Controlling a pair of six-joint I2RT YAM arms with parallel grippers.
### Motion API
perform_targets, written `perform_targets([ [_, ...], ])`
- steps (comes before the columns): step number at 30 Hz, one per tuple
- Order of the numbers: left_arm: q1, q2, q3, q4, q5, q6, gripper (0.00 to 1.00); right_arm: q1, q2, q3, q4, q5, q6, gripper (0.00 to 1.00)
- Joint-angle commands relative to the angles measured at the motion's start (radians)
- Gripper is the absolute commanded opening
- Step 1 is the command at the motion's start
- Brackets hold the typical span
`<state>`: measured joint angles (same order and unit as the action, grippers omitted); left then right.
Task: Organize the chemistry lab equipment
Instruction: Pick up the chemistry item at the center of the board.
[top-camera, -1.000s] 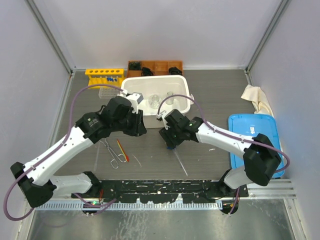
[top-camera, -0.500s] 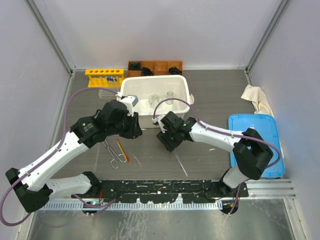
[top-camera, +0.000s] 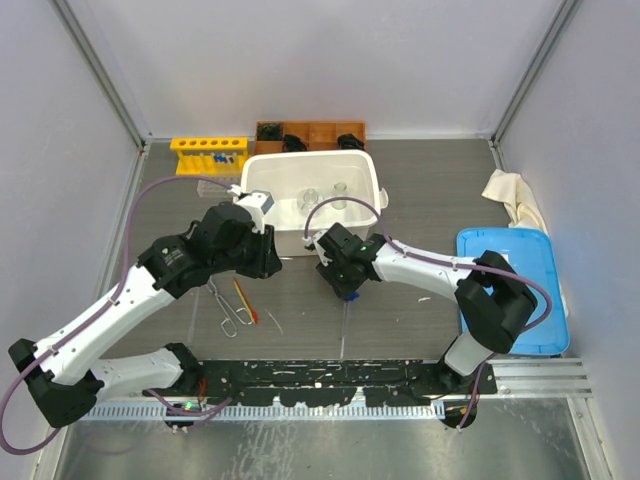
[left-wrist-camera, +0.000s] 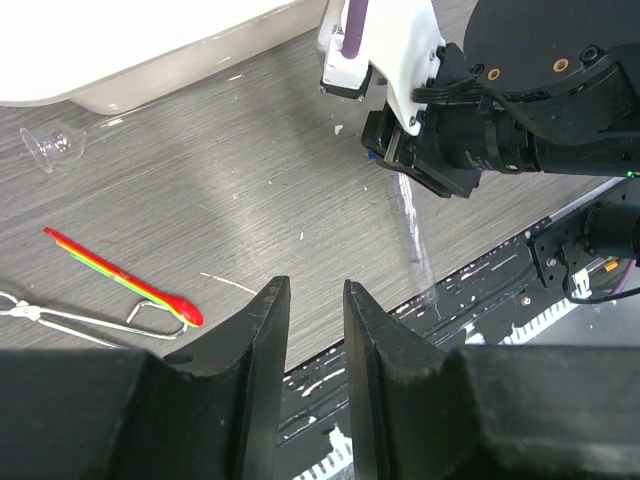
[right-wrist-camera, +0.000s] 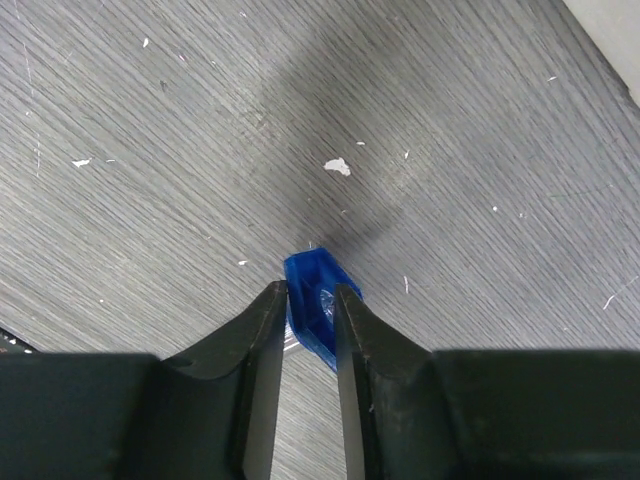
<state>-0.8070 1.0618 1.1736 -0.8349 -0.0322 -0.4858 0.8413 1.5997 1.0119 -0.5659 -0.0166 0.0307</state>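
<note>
My right gripper (top-camera: 346, 290) (right-wrist-camera: 310, 295) is closing on the blue-bulb dropper (right-wrist-camera: 312, 272), low over the table in front of the white bin. Its clear tube (left-wrist-camera: 408, 225) hangs below the gripper towards the near edge. My left gripper (top-camera: 268, 262) (left-wrist-camera: 317, 295) is empty, its jaws a narrow gap apart, above the table left of the dropper. The metal tongs (top-camera: 225, 305) and the red-orange stick (top-camera: 244, 300) lie under the left arm. A clear flask (left-wrist-camera: 50, 143) lies on its side by the bin. Two flasks (top-camera: 310, 198) stand in the bin. Blue-capped tubes sit in the yellow rack (top-camera: 208, 148).
The white bin (top-camera: 262, 170) stands at mid-back, with a wooden compartment box (top-camera: 310, 130) behind it. A blue lid (top-camera: 510, 285) and a white cloth (top-camera: 512, 195) lie at the right. The black base rail (top-camera: 320, 375) runs along the near edge.
The right gripper has come down to the dropper, whose tube now points at the near edge. The left gripper has drawn back a little from the bin.
</note>
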Motion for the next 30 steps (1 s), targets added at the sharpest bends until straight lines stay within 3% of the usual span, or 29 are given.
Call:
perform_targets([
  [1, 0.004, -0.008, 0.005, 0.026, -0.012, 0.001, 0.3, -0.003, -0.01, 0.033, 0.005, 0.036, 0.042, 0.28],
  [5, 0.004, 0.002, 0.011, 0.033, -0.008, 0.0, 0.3, -0.004, -0.044, 0.01, 0.004, 0.07, 0.087, 0.19],
  [9, 0.004, 0.021, 0.017, 0.039, 0.005, 0.0, 0.31, -0.006, -0.068, -0.001, -0.008, 0.122, 0.168, 0.01],
  [18, 0.004, 0.036, 0.026, 0.031, 0.027, -0.003, 0.31, -0.008, -0.173, -0.031, -0.016, 0.126, 0.365, 0.01],
  [30, 0.004, 0.041, 0.035, 0.061, 0.051, -0.028, 0.31, -0.008, -0.368, 0.054, -0.14, 0.17, 0.405, 0.01],
])
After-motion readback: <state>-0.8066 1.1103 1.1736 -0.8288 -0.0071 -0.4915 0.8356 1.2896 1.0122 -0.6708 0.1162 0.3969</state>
